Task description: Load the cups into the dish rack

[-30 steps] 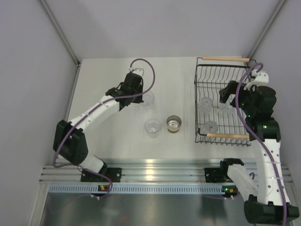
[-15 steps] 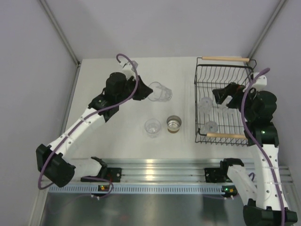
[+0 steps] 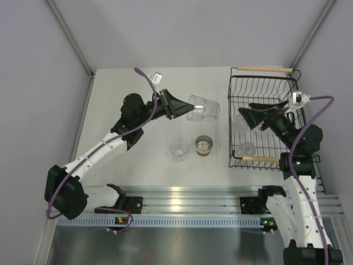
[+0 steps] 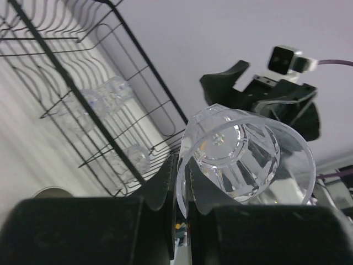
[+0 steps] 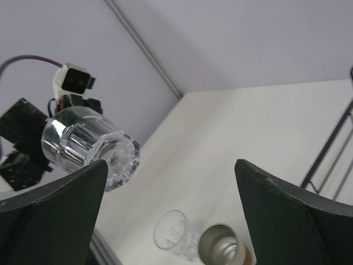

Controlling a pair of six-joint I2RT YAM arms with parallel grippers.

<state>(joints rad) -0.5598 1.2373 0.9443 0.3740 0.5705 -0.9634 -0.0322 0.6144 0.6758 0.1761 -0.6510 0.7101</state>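
The cups are in three places. One clear tumbler (image 3: 204,108) hangs in the air above the table (image 3: 110,94), pinched at its rim by the left gripper (image 3: 185,106). The jaws are nearly closed on the thin wall, one finger inside the mouth and one outside (the left wrist view shows this plainly). The tumbler lies on its side, its thick, ribbed base pointing towards the dish rack (image 3: 230,99) and its mouth towards the wrist. A second tumbler (image 3: 178,149) stands upright on the table, mouth up, just beside the silver cup (image 3: 204,146), which is shorter, shiny within and tan-brown at its foot. The dish rack is a black wire basket with wooden handles (image 3: 263,69) at its ends, and three racked tumblers (image 4: 135,160) sit in it towards the side facing the other cups. The right gripper (image 3: 246,116) hovers over that part of the rack, jaws spread wide and holding nothing.
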